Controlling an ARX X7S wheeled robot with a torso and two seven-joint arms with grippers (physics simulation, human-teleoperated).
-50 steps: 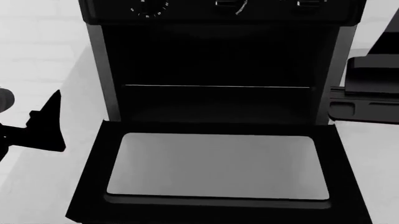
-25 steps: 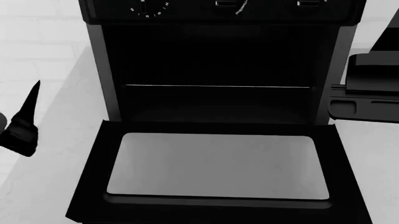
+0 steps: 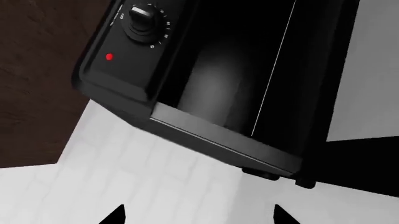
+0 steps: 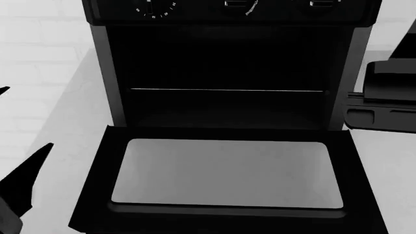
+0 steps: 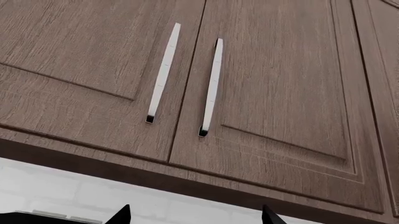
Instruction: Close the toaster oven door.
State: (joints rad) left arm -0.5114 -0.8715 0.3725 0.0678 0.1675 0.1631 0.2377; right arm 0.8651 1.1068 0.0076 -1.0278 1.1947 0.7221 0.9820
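The toaster oven point(image 4: 227, 58) fills the head view, with knobs along its top and a wire rack in the dark cavity. The toaster oven door point(image 4: 227, 173) hangs open and lies flat toward me, its grey glass window facing up. My left gripper point(image 4: 26, 117) is open and empty at the left edge, beside the door's left side and apart from it. In the left wrist view the open gripper point(image 3: 199, 217) faces the oven's side point(image 3: 218, 140), a knob point(image 3: 142, 18) and the door glass point(image 3: 367, 70). My right gripper point(image 5: 196, 217) is open and empty. It shows in part at the right edge of the head view.
My right gripper is right of the oven. A white tiled wall point(image 4: 39, 48) is behind at the left. The right wrist view shows brown wall cabinet doors point(image 5: 281, 93) with two silver bar handles point(image 5: 212, 88).
My left gripper has moved down and toward me along the left edge of the head view, and turned. The oven and its door have not moved.
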